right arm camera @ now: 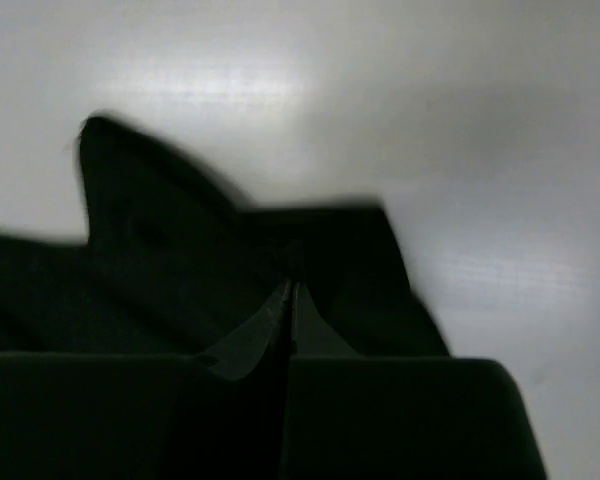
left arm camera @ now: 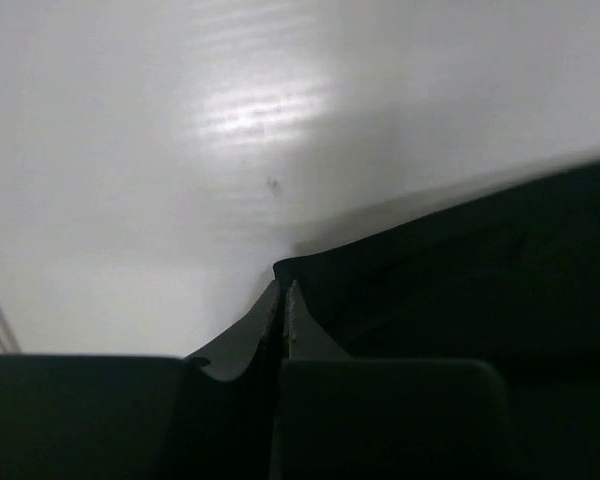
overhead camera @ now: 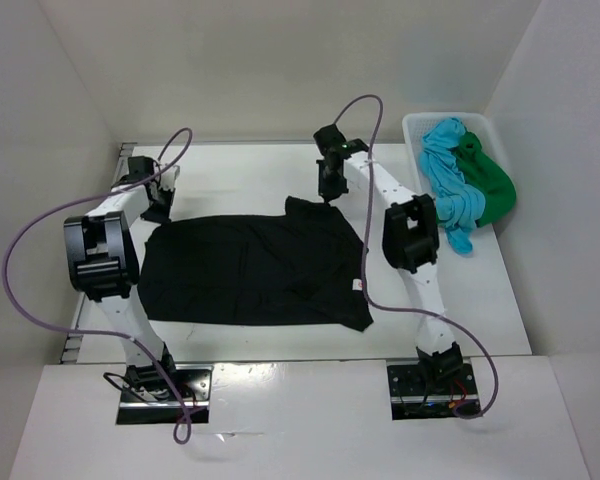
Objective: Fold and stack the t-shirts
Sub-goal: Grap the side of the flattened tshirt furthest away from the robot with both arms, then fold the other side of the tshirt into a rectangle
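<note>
Since left gripper and right gripper both pinch far corners of the black shirt, lift evenly and carry them to its near hem, cloth taut.

**Camera layout: one fixed overhead view, two close wrist views.**

The top external camera looks steeply down from above and behind the arms. It is far enough back to take in the whole worktop, with the arm bases at the lower edge of the frame. Each wrist camera faces forward along its own tool, the left tool and the right tool, very near the surface, so the fingers fill the lower frame. All three views share the far edge of the black t-shirt.
</note>
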Robot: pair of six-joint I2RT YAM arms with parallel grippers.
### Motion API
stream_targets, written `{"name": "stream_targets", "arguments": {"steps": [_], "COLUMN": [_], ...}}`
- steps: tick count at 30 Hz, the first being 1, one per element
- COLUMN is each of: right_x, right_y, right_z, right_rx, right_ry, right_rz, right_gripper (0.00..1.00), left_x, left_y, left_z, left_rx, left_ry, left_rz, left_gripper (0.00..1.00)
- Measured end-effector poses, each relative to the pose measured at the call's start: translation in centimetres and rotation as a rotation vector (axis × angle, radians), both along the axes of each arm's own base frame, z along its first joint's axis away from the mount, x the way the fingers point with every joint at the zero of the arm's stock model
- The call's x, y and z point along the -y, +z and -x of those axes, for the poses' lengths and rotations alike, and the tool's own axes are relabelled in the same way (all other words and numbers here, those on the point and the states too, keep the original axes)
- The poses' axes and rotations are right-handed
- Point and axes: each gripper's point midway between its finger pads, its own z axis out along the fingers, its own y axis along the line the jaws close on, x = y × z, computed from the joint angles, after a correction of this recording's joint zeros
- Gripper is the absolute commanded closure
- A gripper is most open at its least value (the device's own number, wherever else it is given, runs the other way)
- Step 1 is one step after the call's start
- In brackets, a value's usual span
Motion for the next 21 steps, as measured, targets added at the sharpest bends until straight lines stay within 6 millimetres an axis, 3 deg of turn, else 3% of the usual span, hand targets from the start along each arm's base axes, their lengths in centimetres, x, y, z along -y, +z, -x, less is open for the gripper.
{"name": "stream_targets", "arguments": {"steps": [4,6,9,12,18,21], "right_x": [0.0,-0.2,0.6,1.6,3.5,3.2], "right_y": [6.3,9.3,11.5,9.7,2.5,1.7], "right_z": [5.9,7.7,10.7,13.4,19.7,21.7], "right_rx": [0.056,0.122,0.166,0.133,-0.067,-0.099], "right_ry": [0.04,0.053,0.049,0.027,-0.012,-0.007], "right_rz": [-0.018,-0.054,-0.097,-0.104,-0.058,-0.063], "right_gripper": [1.0,1.0,1.0,1.0,1.0,1.0], "left_x": [0.4,0.7,1.4,1.7,1.4,1.1], "left_y": [3.2,4.4,4.5,3.7,4.3,4.8], "left_z": [1.9,2.8,4.6,6.5,9.3,11.1], "left_rx": [0.051,0.082,0.073,0.024,-0.01,-0.018], "left_ry": [-0.048,-0.078,-0.116,-0.142,-0.179,-0.186], "left_rz": [-0.039,-0.061,-0.086,-0.093,-0.117,-0.159], "left_gripper": [1.0,1.0,1.0,1.0,1.0,1.0]}}
